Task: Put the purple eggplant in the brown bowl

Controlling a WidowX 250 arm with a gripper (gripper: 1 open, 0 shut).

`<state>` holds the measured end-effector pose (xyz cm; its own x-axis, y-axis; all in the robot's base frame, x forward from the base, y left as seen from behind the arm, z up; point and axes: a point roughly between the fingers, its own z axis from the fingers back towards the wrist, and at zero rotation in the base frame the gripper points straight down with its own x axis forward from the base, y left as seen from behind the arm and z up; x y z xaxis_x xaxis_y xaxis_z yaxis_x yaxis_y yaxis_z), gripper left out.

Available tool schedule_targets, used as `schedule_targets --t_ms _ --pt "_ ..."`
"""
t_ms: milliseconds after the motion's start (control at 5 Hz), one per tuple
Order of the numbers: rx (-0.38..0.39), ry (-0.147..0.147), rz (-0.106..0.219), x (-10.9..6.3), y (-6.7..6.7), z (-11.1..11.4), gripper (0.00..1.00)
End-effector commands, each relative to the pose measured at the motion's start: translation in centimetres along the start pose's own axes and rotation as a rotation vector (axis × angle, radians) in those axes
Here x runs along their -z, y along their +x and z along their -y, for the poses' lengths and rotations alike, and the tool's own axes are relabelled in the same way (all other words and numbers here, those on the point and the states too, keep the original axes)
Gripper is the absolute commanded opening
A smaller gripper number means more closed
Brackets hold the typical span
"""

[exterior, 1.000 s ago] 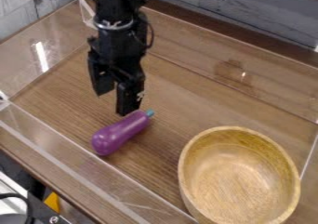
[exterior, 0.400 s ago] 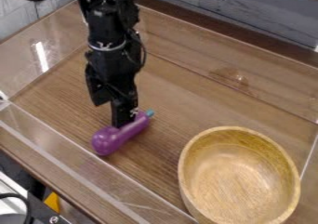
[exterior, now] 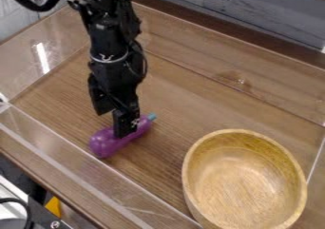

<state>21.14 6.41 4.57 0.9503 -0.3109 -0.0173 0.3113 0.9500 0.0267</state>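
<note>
Gripper (exterior: 114, 119) pointing straight down, jaws spread wide, nothing held. Fingertips sit right over the eggplant (exterior: 117, 140), straddling its middle; front finger overlaps the body in view, so can't tell if it's touching. Teal stem cap pokes out to the right of the finger, fat end lower left.

Eggplant lies flat on the wood table (exterior: 216, 90), inside the clear-walled enclosure, long axis diagonal. Bowl (exterior: 245, 185) is well apart, lower right, empty, upright.

Step in hand: pre-grasp, at the end of the descent onto the eggplant. No grasp made, transfer not begun.

Next move likely: settle the last bit down so the fingers bracket the body, then close across the narrow width. Glossy rounded plastic may squirt out if the pinch is off-centre. Then lift clear of the table, carry right and toward the camera, clear the thick bowl rim, release over the middle.
</note>
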Motion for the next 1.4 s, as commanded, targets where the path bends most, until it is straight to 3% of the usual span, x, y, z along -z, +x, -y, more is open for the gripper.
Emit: schedule_targets --t_ms 0,800,1000,1200 --pt "-0.008 0.017 0.029 0.1 0.2 -0.6 1.0" --pt "0.001 0.017 0.046 1.5 0.1 -0.7 1.0" --pt "0.002 0.015 0.056 1.7 0.1 -0.7 0.0" --pt "0.008 0.01 0.07 1.8 0.1 -0.5 0.0"
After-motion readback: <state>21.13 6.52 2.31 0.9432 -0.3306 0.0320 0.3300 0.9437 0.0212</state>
